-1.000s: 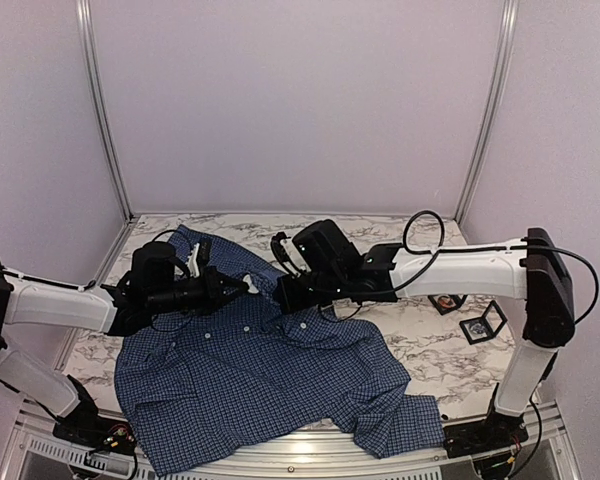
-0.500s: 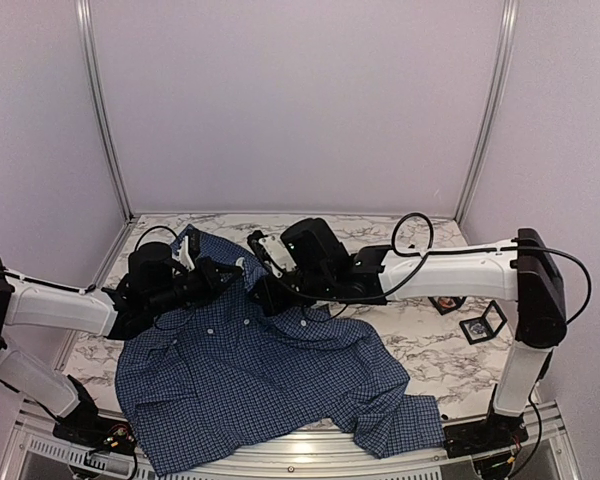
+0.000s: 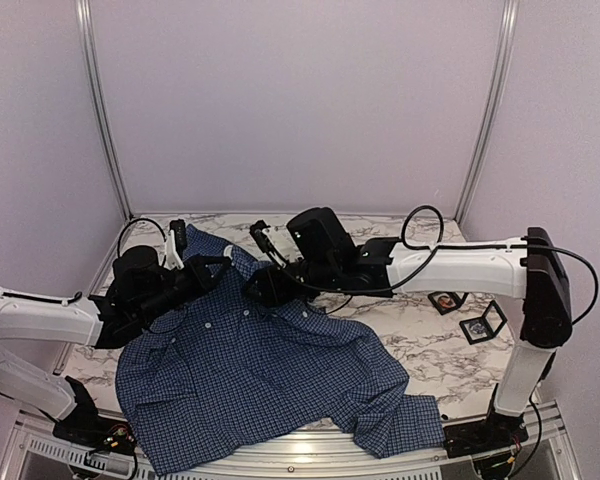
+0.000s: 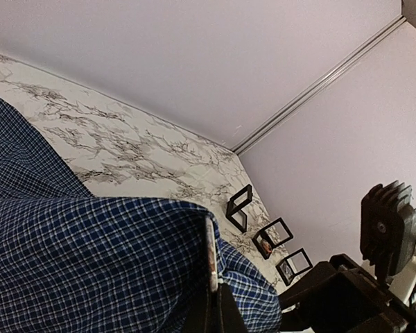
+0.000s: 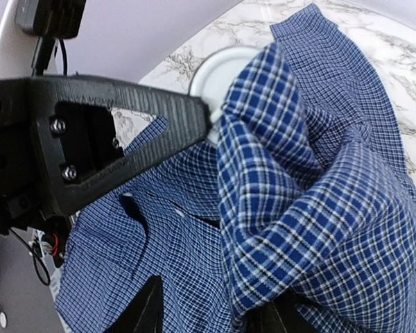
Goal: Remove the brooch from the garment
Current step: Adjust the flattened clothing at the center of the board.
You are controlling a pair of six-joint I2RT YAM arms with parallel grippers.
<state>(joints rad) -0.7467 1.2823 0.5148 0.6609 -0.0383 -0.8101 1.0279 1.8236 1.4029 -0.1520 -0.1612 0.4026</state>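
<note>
The garment (image 3: 260, 370), a dark blue checked shirt, lies spread over the marble table. My left gripper (image 3: 218, 268) holds its collar area lifted. In the left wrist view this gripper (image 4: 218, 288) is shut on the brooch (image 4: 211, 253), a thin pale disc seen edge-on, with shirt cloth (image 4: 69, 263) draped against it. The right wrist view shows the brooch (image 5: 218, 66) as a pale round disc behind the left gripper's black finger (image 5: 125, 132). My right gripper (image 5: 211, 316) stands open over the shirt (image 5: 319, 173), and a raised fold lies on its right finger (image 5: 277, 319). From above, it (image 3: 258, 288) sits just right of the left gripper.
Small black display frames (image 3: 483, 322) stand on the marble at the right, also seen in the left wrist view (image 4: 274, 236). The right arm's dark body (image 4: 395, 222) is close to my left gripper. Pale walls close in the table at the back and sides.
My right gripper has opened and let go of the cloth, shifting a little left. My left gripper has drawn back to the left, still shut, lifting the collar area.
</note>
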